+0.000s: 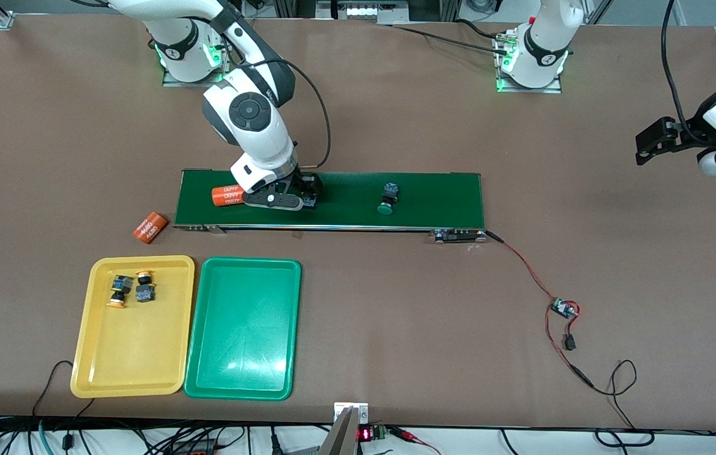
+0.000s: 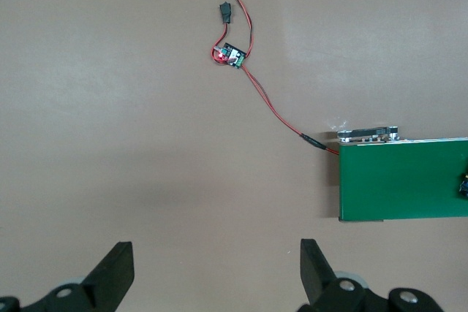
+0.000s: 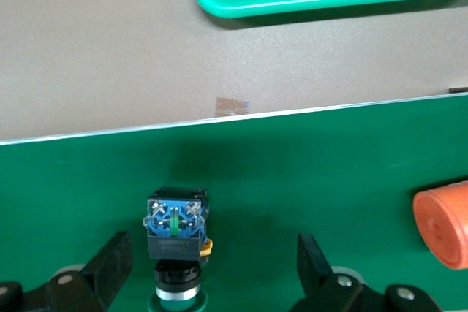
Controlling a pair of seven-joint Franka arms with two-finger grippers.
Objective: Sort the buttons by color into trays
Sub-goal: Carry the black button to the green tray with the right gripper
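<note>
The right gripper (image 1: 308,197) hangs over the belt (image 1: 421,189), fingers (image 3: 110,264) spread wide around 1 green-capped button (image 3: 174,242) (nothing gripped); the left gripper (image 2: 217,272) waits open-fingered off at 3 o'clock over the tabletop (image 1: 395,316).

Two yellow-capped buttons (image 1: 119,291) (image 1: 145,287) lying side by side in the yellow tray (image 1: 133,366), at its end farther from the front camera, green tray (image 1: 244,373) just beside it toward the left arm's end, one green-capped button (image 1: 388,198) lying on the belt, another green-capped button (image 3: 175,242) on the belt between the right gripper's spread fingers.

Brown table (image 1: 395,316) w/ belt, trays, loose bits.
Conveyor belt (image 1: 345,218) lay mid-table; yellow tray (image 1: 89,354) & green tray (image 1: 196,373) sat side by side nearer the front cam; orange cylinder (image 1: 150,227) by belt's end; small wired board (image 1: 564,309).
</note>
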